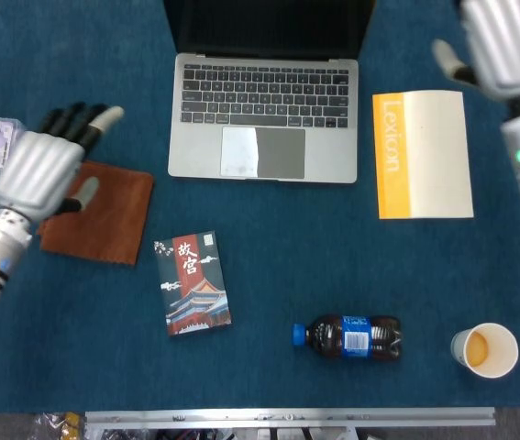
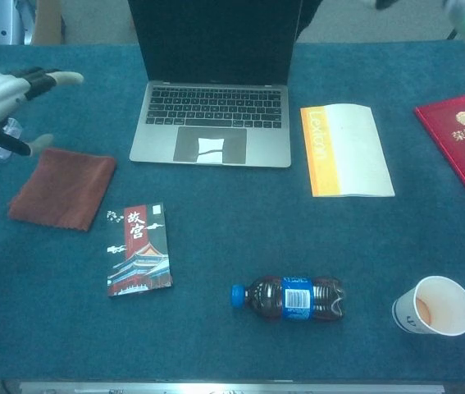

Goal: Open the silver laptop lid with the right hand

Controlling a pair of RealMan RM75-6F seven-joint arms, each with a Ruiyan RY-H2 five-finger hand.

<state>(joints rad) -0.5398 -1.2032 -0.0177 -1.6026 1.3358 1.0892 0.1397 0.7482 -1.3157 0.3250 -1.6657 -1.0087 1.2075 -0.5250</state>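
Left hand (image 1: 38,165) raised at the left edge, back of the palm upward, dark fingers (image 1: 74,120) spread and extended forward, thumb out to the side, holding nothing. Right hand (image 1: 503,38) high at the upper right corner, largely cropped by the frame edge; finger pose not discernible. White forearm below it.

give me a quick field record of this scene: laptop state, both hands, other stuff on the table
laptop: silver laptop open, screen upright and dark
left hand: left hand above the brown cloth, fingers apart, holding nothing
right hand: right hand off to the laptop's right, not touching it, holding nothing seen
other: Lexicon book, small booklet, bottle lying down, paper cup, red book
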